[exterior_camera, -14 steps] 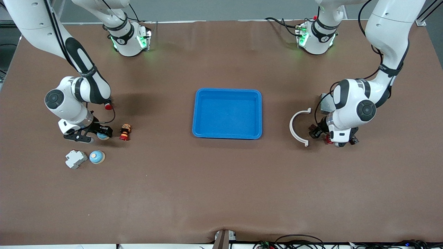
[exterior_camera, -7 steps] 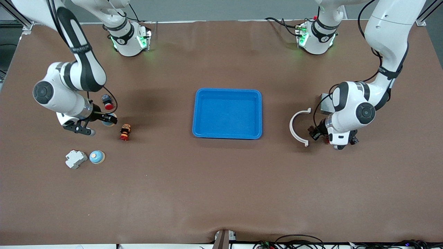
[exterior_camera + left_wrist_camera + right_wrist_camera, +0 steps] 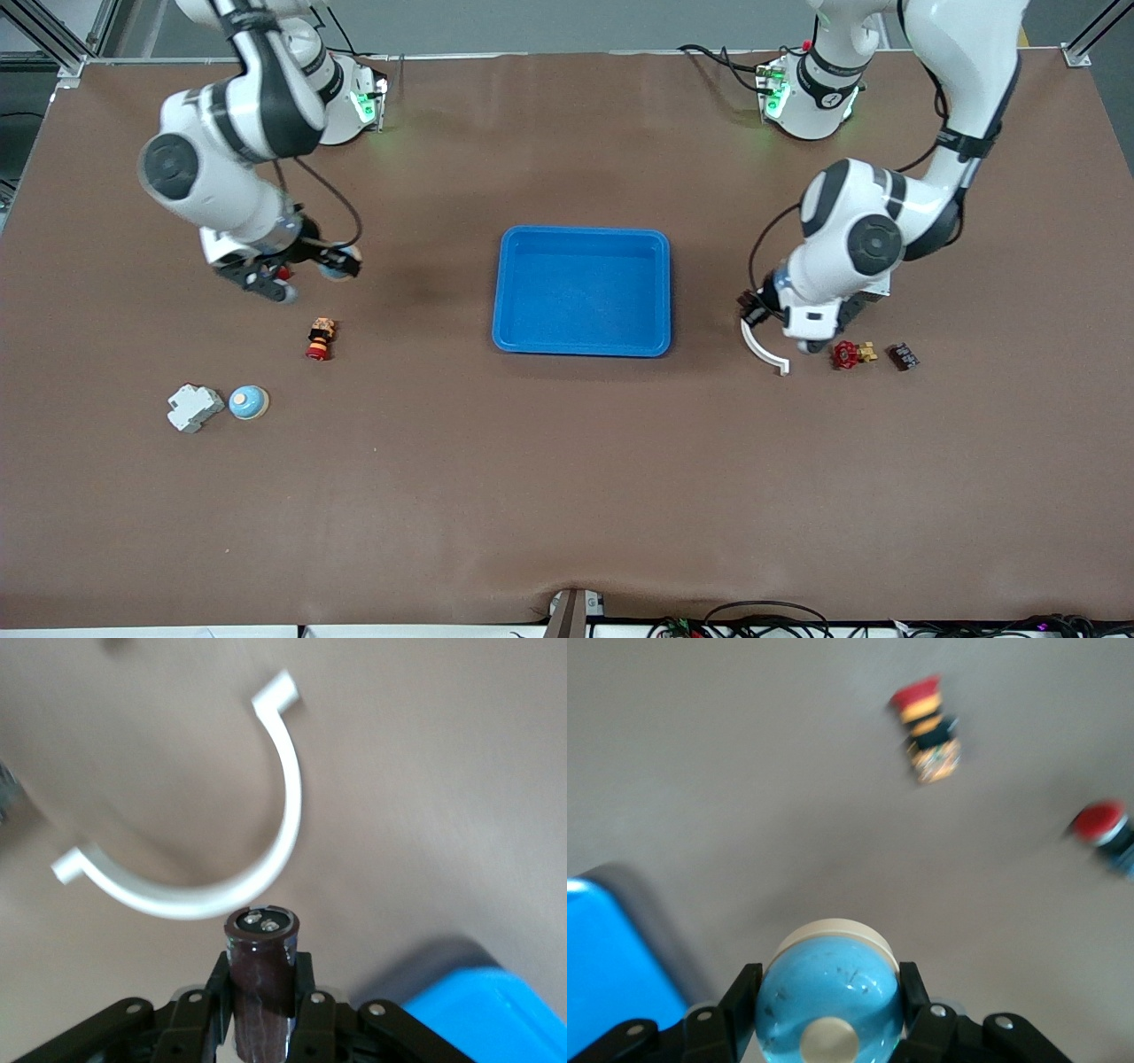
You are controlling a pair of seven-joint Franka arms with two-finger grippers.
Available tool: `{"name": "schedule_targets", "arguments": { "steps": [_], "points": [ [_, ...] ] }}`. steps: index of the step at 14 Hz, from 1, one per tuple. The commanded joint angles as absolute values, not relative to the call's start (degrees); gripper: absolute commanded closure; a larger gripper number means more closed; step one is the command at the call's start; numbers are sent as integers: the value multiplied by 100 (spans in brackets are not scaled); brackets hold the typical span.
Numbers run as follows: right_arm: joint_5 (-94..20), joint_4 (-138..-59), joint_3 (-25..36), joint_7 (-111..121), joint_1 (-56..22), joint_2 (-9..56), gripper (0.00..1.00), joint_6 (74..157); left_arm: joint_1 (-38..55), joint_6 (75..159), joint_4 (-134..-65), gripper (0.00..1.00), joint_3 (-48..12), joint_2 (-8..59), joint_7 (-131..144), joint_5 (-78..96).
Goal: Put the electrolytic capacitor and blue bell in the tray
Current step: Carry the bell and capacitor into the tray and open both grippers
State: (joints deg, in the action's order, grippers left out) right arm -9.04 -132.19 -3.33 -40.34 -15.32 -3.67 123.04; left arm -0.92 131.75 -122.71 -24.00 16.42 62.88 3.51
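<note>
Both hands up w/ capacitor (image 3: 262, 979), bell (image 3: 829, 997), beside tray (image 3: 581, 239) rims.

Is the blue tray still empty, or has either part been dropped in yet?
Empty: the shallow bright-blue plastic tray shows only bare floor in the front view.

The tray (image 3: 581, 291) lies at the middle of the table (image 3: 567, 496). The curved bracket (image 3: 763, 347) lies beside it, toward the left arm's end, with the valve handle (image 3: 846, 354) and a small part (image 3: 903, 356) farther toward that end. Toward the right arm's end lies the push button (image 3: 320, 339); nearer to the front camera, a second bell (image 3: 248, 402) lies just beside the breaker (image 3: 194, 408).
</note>
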Motion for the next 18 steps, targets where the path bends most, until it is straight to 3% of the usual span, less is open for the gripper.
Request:
{"name": "schedule_targets", "arguments": {
  "steps": [1, 8, 10, 17, 18],
  "points": [
    [-1020, -13316, -281, -5234, -2353, -484, 100, 12454, 516, 13201, -12305, 100, -2435, 1608, 7124, 352],
    [-1292, -13280, -281, -7125, -3689, 34, 100, 13436, 1581, 13666, -12007, 100, -2461, 2213, 8367, 369],
    [-1283, -13141, -281, -7592, -3989, 437, 100, 13771, 1845, 13772, -11805, 100, -2444, 2538, 8559, 369],
    [-539, -11806, -264, -8918, -4421, 2063, 100, 13808, 1854, 13808, -11505, 100, -2443, 3260, 8684, 352],
    [-362, -11612, -264, -9130, -4430, 2266, 100, 13808, 1846, 13808, -11505, 84, -2443, 3269, 8675, 352]
  ]
}}
